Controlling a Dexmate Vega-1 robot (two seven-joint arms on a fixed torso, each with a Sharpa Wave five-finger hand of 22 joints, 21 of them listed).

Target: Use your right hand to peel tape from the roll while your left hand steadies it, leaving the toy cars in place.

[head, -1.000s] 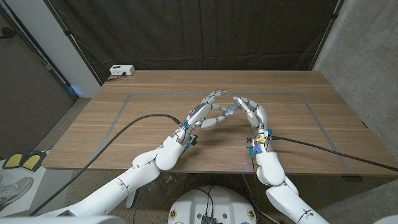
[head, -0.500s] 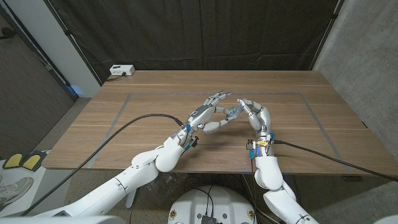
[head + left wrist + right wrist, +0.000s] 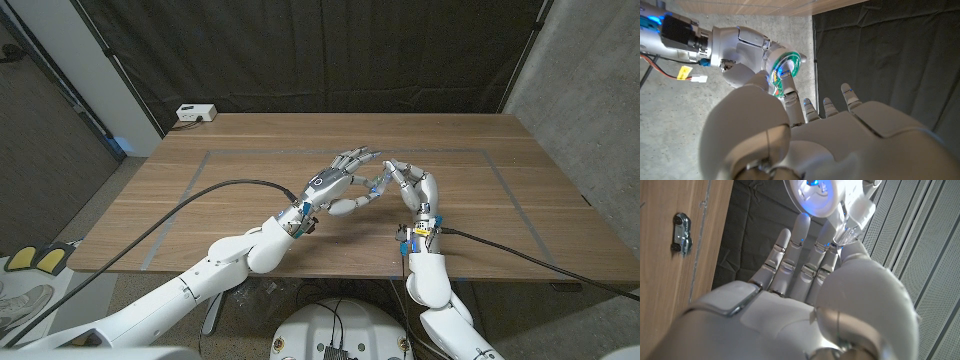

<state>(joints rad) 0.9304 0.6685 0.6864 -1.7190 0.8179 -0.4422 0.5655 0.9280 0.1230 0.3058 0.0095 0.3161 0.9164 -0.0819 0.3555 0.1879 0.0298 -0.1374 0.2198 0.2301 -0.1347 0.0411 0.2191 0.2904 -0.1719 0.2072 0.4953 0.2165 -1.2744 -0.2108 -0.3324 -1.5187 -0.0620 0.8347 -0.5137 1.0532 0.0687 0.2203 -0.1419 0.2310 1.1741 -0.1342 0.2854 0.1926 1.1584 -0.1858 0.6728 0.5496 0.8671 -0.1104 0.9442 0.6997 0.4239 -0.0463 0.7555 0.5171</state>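
One tape roll (image 3: 786,71), green-rimmed, sits raised above the wooden table (image 3: 480,215) between the two hands, near the table's middle. Seen from the left wrist, the left hand holds the roll between its thumb and finger, while the right hand (image 3: 412,187) has its fingertips close to the roll. A short clear strip of tape is visible at the right hand's fingertips, so the peel looks barely begun. A toy car (image 3: 681,232) rests on the table, apart from both hands and apparently undisturbed.
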